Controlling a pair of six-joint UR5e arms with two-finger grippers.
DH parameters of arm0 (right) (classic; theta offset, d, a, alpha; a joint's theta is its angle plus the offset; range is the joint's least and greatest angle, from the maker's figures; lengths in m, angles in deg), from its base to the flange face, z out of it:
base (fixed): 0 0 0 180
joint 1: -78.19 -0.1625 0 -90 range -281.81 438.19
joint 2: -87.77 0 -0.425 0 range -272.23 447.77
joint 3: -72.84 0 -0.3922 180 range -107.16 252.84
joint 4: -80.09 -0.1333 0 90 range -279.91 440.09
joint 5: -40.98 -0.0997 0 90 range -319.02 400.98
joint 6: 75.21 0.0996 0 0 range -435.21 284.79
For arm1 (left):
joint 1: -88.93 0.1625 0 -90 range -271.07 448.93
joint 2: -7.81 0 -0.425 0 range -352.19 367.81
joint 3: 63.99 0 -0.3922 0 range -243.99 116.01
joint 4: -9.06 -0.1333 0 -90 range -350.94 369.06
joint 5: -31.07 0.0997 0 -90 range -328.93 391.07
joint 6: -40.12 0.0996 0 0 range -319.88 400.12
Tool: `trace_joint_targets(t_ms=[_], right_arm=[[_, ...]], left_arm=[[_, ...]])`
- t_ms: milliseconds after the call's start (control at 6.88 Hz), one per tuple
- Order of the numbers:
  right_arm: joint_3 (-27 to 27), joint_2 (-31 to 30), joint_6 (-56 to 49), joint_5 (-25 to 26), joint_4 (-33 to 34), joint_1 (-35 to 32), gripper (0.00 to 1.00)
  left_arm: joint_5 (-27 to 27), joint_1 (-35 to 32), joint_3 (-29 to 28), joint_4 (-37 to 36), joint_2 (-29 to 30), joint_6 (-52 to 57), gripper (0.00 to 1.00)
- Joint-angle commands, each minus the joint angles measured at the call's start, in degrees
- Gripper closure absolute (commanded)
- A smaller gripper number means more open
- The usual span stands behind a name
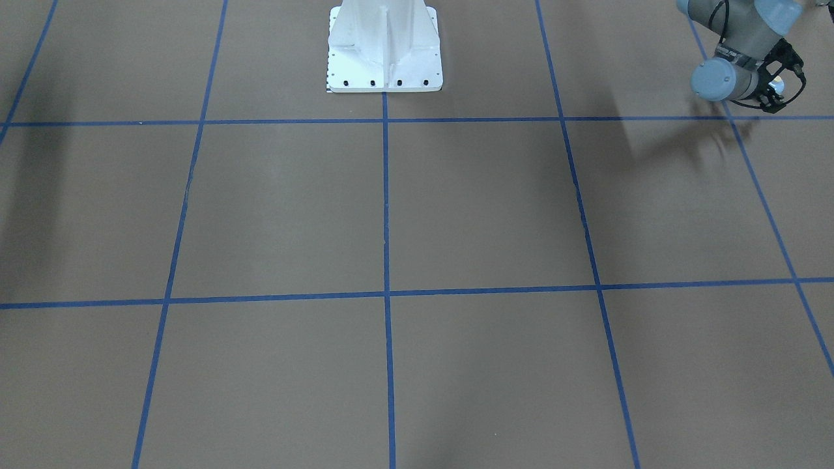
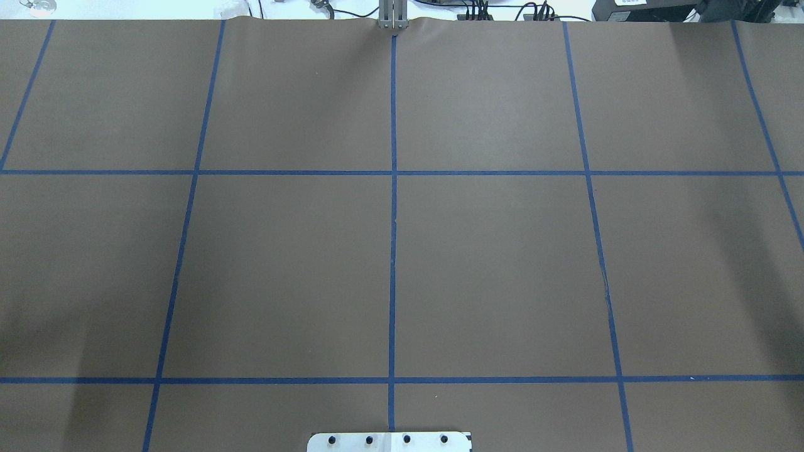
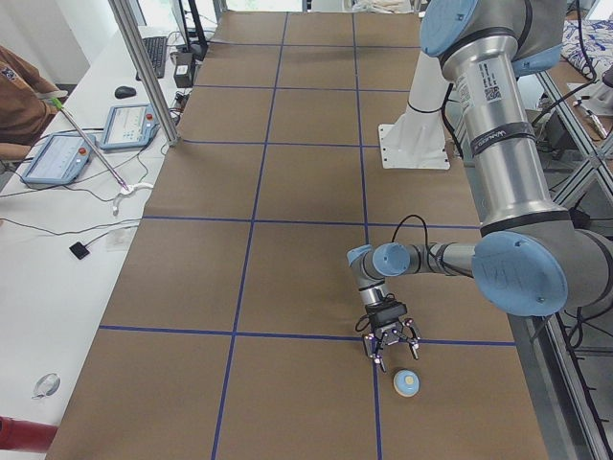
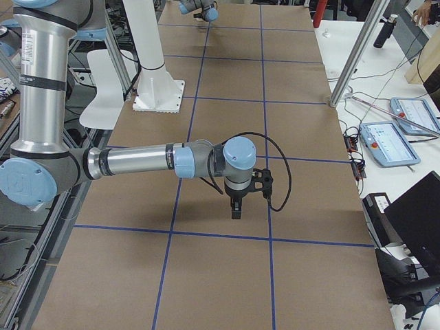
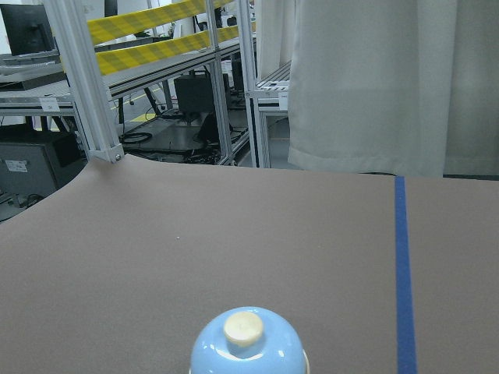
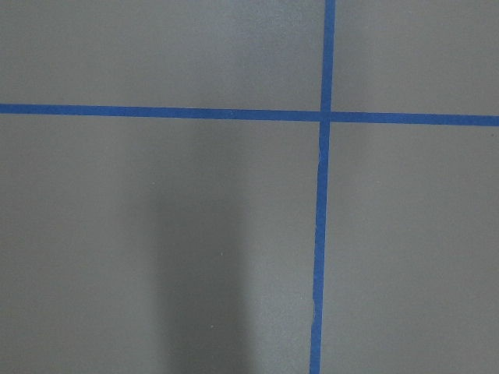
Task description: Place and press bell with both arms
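The light-blue bell [image 3: 408,383] with its cream button stands on the brown table at the end on the robot's left, just right of a blue tape line. It fills the bottom centre of the left wrist view [image 5: 248,343]. My left gripper [image 3: 391,356] points more sideways than down, a little above the table, close beside the bell and apart from it. In the front-facing view it shows only partly at the top right [image 1: 782,81], and it is open. My right gripper [image 4: 235,214] points down over bare table, holding nothing I can see; it is open.
The white pedestal [image 1: 384,49] stands at the robot's side of the table. Blue tape lines [image 2: 393,188] grid the brown surface. Tablets [image 3: 57,158] and cables lie on the white bench beside it. Aluminium posts [image 4: 354,58] stand at the table's edge.
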Motion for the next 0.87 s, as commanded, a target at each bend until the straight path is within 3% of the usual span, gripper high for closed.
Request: trace_joint_targets(t_ms=[0, 726], right_arm=[[0.41, -0.04, -0.03, 0.0, -0.02, 0.0, 0.0], [1.56, -0.21, 0.06, 0.0, 0.5, -0.09, 0.0]], left_arm=[[-0.74, 1.45, -1.27, 0.07, -0.08, -2.03, 0.0], [-0.22, 2.06, -4.61, 2.95, -0.08, -2.03, 0.0]])
